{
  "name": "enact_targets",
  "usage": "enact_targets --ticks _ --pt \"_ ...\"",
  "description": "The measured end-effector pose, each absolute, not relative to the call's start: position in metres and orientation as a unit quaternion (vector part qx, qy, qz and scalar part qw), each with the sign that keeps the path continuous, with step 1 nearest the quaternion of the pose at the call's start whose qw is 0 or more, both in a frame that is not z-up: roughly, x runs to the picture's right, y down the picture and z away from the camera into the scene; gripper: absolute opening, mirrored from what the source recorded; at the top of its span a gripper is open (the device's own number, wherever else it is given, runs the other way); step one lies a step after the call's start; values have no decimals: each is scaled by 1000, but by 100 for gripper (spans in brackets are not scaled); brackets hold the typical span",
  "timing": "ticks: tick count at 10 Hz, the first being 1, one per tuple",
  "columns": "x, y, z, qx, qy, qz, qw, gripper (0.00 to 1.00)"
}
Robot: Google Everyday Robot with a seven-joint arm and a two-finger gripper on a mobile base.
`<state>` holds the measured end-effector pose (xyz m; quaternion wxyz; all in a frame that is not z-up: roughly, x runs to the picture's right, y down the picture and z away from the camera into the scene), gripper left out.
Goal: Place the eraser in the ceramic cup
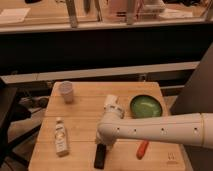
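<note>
Holds the gripper (104, 145) low, right over the eraser (100, 157) lying flat near the tabletop (85, 117) front edge, likely lined up for pickup; cannot tell its grip. Leaves the ceramic cup (66, 92) upright, well apart, back-left.

End effector (103, 144) at black eraser (100, 157); green bowl (146, 106), orange stick (142, 149).
</note>
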<state>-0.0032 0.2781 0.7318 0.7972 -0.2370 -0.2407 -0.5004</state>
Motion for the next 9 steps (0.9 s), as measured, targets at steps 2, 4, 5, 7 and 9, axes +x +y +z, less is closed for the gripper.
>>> enact_targets --ticks 2,4,5,7,9 --pt "-3 281 735 -239 -249 -499 795 80" --pt "-3 288 743 -246 -263 -495 791 80" --pt "-3 294 749 -251 -271 -490 789 80" --pt "-1 305 762 -263 -284 -477 789 71" --pt "-4 308 764 -269 -283 -475 789 51"
